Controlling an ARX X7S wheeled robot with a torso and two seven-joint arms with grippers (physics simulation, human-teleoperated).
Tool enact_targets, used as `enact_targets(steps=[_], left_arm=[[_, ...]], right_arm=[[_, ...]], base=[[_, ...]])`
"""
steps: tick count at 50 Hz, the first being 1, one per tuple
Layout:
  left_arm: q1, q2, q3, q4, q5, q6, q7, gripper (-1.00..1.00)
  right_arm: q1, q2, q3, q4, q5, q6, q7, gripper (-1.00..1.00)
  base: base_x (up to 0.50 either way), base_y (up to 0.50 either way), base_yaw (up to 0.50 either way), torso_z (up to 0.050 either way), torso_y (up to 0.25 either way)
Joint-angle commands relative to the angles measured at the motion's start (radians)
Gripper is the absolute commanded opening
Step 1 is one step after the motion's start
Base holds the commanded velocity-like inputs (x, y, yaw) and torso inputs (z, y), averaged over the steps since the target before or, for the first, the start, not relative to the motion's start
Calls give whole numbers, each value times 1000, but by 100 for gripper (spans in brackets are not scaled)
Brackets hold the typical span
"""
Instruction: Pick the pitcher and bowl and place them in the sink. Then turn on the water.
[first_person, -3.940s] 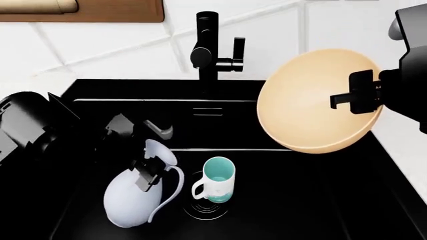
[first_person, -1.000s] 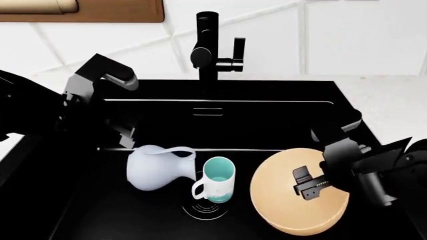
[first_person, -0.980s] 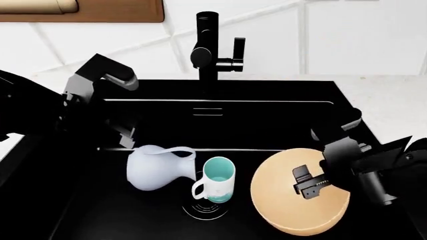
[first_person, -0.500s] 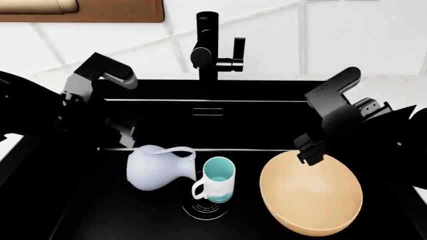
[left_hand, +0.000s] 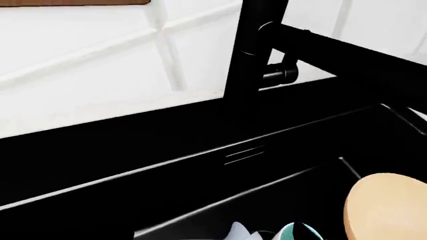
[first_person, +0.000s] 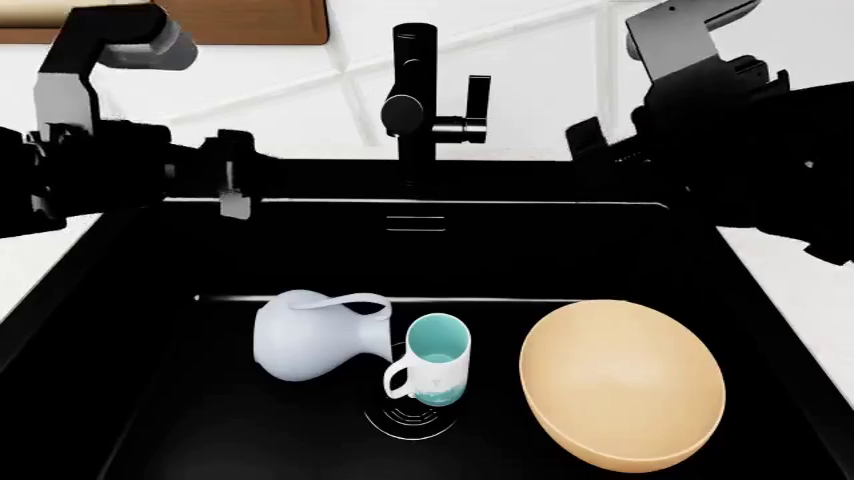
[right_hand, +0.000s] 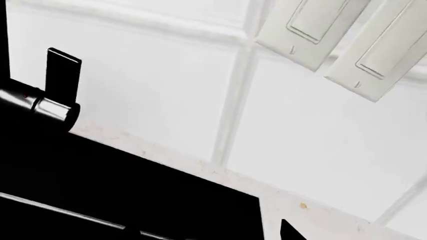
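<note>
Bowl (first_person: 622, 385) lies in the sink (first_person: 561, 250), well below right hand (first_person: 587, 135).

Pitcher (first_person: 310, 336) L, mug (first_person: 433, 359) mid, bowl (first_person: 622, 384) R in sink (first_person: 534, 250); faucet (first_person: 416, 95) behind.

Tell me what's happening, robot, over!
Neither arm carrying anything, both raised. Pitcher and bowl in the sink. No water yet; faucet lever unobstructed.

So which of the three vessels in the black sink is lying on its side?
The pale bluish-white round-bellied pitcher; the tan bowl and white-and-teal mug sit upright.
</note>
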Motion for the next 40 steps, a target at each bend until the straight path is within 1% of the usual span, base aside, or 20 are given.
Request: enact_targets(steps=[1,4,9,11,15,16,19,22,32,35,37,40], left_arm=[[6,-43,-123,17,-297,1,-291,100],[13,-68,-134,39,-373,12,-359,100],[14,-85,-143,57,-424,29,-405,100],[14,-88,-147,64,-434,36,-412,100],[14,-102,-157,84,-462,47,-431,100],[11,-106,-160,88,-469,49,-436,100],[4,-113,-168,98,-483,57,-444,100],[-1,-116,-173,109,-497,63,-450,100],[-7,-115,-188,124,-500,82,-442,100],[-16,-106,-189,117,-494,85,-433,100],[-22,-99,-188,112,-486,85,-424,100],[-25,-91,-191,111,-482,89,-411,100]], right_arm=[[70,-142,-32,256,-150,-205,-146,100],[86,-198,-48,385,-205,-285,-192,100],[121,-304,-60,632,-278,-430,-269,100],[141,-361,-63,766,-306,-505,-315,100],[199,-503,-68,1121,-362,-696,-429,100],[200,-516,-55,1148,-370,-713,-433,100],[191,-525,14,1149,-409,-727,-422,100],[188,-536,121,1149,-480,-740,-413,100],[210,-585,533,1149,-820,-751,-467,100],[213,-605,623,1149,-904,-756,-485,100],[215,-614,653,1149,-928,-756,-494,100],[220,-614,596,1149,-850,-760,-482,100]], base=[[0,0,0,0,0],[0,0,0,0,0],[0,0,0,0,0],[0,0,0,0,0],[0,0,0,0,0],[0,0,0,0,0],[0,0,0,0,0],[0,0,0,0,0],[0,0,0,0,0],[0,0,0,0,0],[0,0,0,0,0],[0,0,0,0,0]])
